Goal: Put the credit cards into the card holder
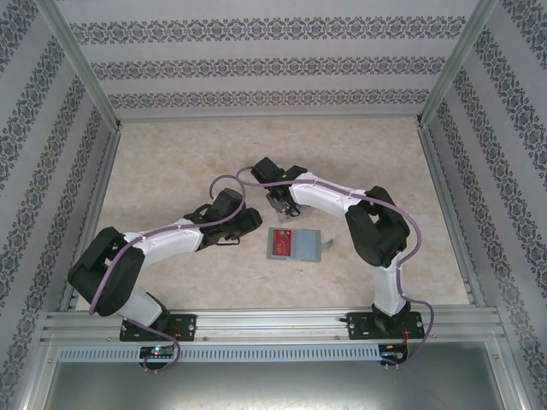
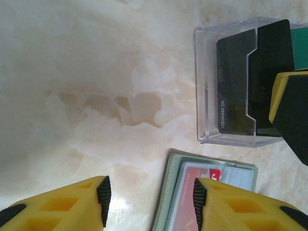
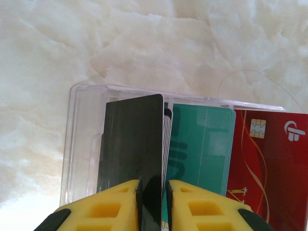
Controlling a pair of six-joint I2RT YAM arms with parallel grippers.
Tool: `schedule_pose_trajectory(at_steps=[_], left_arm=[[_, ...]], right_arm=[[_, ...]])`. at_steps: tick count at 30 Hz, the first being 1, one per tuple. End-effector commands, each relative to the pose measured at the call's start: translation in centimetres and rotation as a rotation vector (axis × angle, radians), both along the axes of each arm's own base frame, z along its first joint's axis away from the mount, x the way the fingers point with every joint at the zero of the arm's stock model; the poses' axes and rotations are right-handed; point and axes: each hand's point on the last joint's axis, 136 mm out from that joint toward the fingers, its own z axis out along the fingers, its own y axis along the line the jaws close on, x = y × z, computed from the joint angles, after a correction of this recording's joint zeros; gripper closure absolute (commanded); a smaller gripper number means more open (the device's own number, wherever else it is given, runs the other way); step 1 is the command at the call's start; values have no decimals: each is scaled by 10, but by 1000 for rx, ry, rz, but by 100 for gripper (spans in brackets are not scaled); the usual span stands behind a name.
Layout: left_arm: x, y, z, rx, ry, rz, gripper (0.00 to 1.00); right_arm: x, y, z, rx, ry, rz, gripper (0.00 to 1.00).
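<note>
The card holder (image 1: 306,243) lies open on the table, grey-green, with a red card (image 1: 280,243) in its left half; its stitched edge (image 2: 173,192) sits under my left gripper (image 2: 150,199), which hovers open and empty. My right gripper (image 3: 154,192) reaches down into a clear box (image 3: 82,120) of credit cards. Its jaws stand narrowly apart around a black card (image 3: 130,139) that leans away from the stack. The left pad is against the card and a thin gap shows at the right pad. Teal cards (image 3: 202,139) and a red card (image 3: 269,159) stand beside it.
The clear box (image 2: 207,82) stands just beyond the holder, with my right gripper's yellow finger (image 2: 293,110) over its right end. Marbled beige tabletop (image 2: 72,96) spreads to the left. Patterned walls and aluminium posts (image 1: 77,68) enclose the table.
</note>
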Motion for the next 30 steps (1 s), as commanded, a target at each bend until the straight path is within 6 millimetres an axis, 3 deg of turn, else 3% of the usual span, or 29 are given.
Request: schedule_pose_trajectory(at_steps=[1, 13, 20, 23, 26, 30], left_arm=[[5, -1, 0, -23, -1, 16, 49], [4, -2, -2, -26, 5, 14, 49], [6, -7, 6, -49, -8, -4, 49], [6, -15, 15, -89, -21, -36, 48], [8, -28, 28, -156, -47, -79, 44], [12, -52, 51, -292, -90, -138, 41]], right_arm=[[3, -7, 19, -21, -48, -7, 80], [-1, -5, 36, 28, -66, -6, 94], [-13, 0, 60, 180, -59, -29, 98], [-24, -3, 79, 337, -52, -74, 98], [-36, -3, 98, 612, -29, -114, 99], [-46, -15, 109, 984, 42, -225, 100]])
